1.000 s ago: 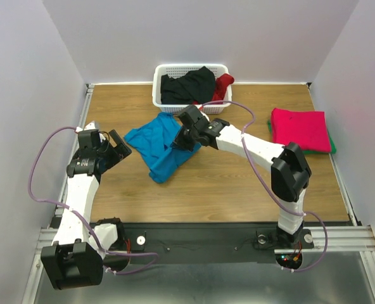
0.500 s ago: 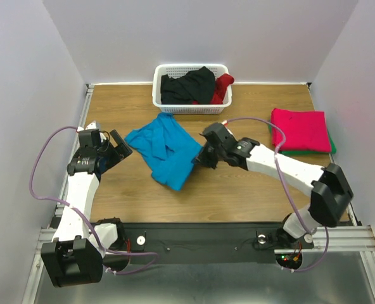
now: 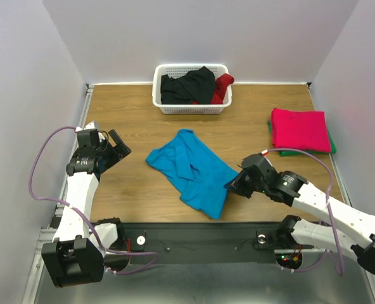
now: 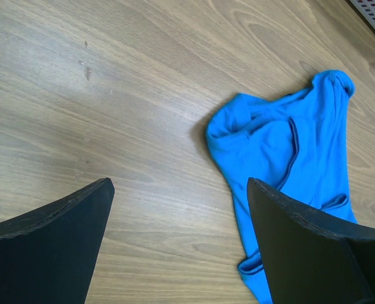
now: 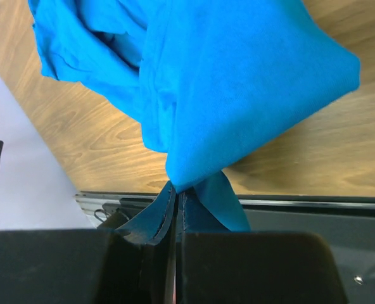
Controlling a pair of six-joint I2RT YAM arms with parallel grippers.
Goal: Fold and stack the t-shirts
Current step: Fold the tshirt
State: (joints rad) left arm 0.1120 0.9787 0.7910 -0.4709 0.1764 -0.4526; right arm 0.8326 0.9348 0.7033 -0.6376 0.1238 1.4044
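A crumpled turquoise-blue t-shirt (image 3: 190, 168) lies stretched across the middle of the table, its near end by the front edge. My right gripper (image 3: 233, 185) is shut on that shirt's right edge; the right wrist view shows the blue cloth (image 5: 238, 82) pinched between the closed jaws, a flap hanging over the table's front rail. My left gripper (image 3: 119, 147) stands wide open at the left side, apart from the shirt, whose left part (image 4: 289, 158) lies just past its right finger (image 4: 308, 247). A folded magenta-red t-shirt (image 3: 299, 129) rests on a green one (image 3: 332, 147) at the right.
A white lattice basket (image 3: 190, 105) at the back holds a black shirt (image 3: 187, 86) and a dark red one (image 3: 223, 85). Grey walls close in the table on three sides. A black rail (image 3: 194, 235) runs along the front edge.
My right gripper has dragged the blue t-shirt from near the basket toward the front right, stretching it out. The left arm has stayed put.
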